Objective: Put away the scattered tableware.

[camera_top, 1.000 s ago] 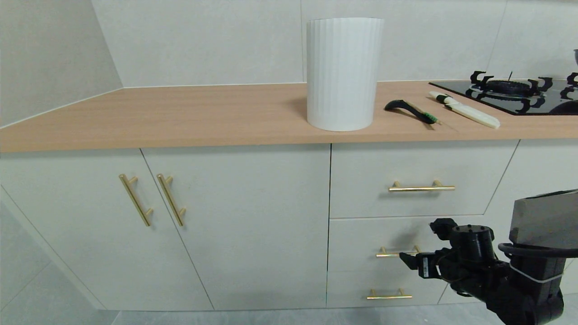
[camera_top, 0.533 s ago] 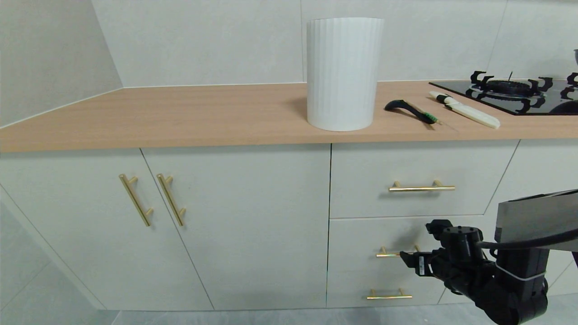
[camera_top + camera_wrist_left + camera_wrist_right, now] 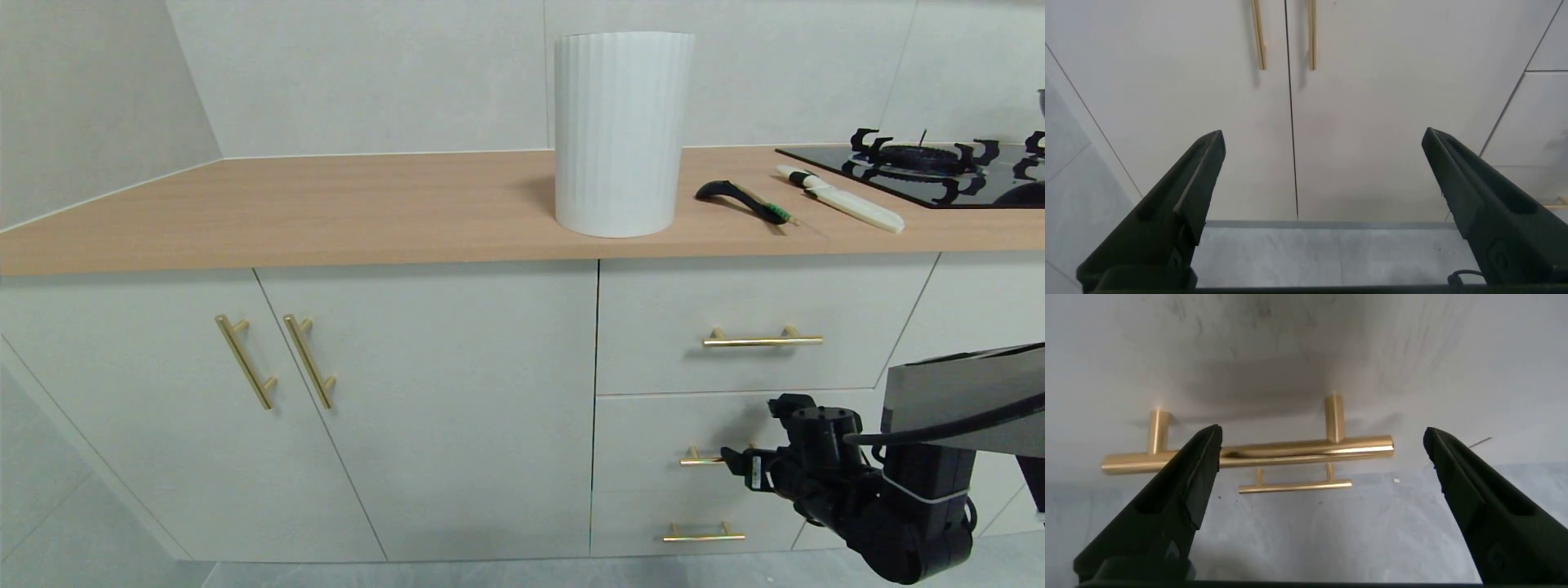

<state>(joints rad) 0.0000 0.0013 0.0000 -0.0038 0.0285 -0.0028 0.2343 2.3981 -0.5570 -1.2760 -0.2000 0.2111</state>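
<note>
On the wooden counter [image 3: 326,204] lie a black-handled utensil [image 3: 739,198] and a white knife [image 3: 841,208], right of a tall white ribbed container [image 3: 620,135]. Below the counter, my right gripper [image 3: 735,465] hangs in front of the middle drawer, right at its brass handle [image 3: 709,460]. In the right wrist view the right gripper [image 3: 1321,439] is open, and that handle [image 3: 1249,451] lies across the gap between the fingers, untouched. My left gripper [image 3: 1322,135] is open and holds nothing. It faces the lower part of two cabinet doors [image 3: 1290,106].
A black gas hob [image 3: 922,163] sits at the counter's right end. The drawer stack has a top handle [image 3: 762,339] and a bottom handle [image 3: 704,535], all drawers shut. Two doors with brass handles [image 3: 245,359] stand to the left, above grey floor.
My right arm has crept left and slightly down, bringing its gripper closer to the middle drawer's handle. Nothing on the counter has moved.
</note>
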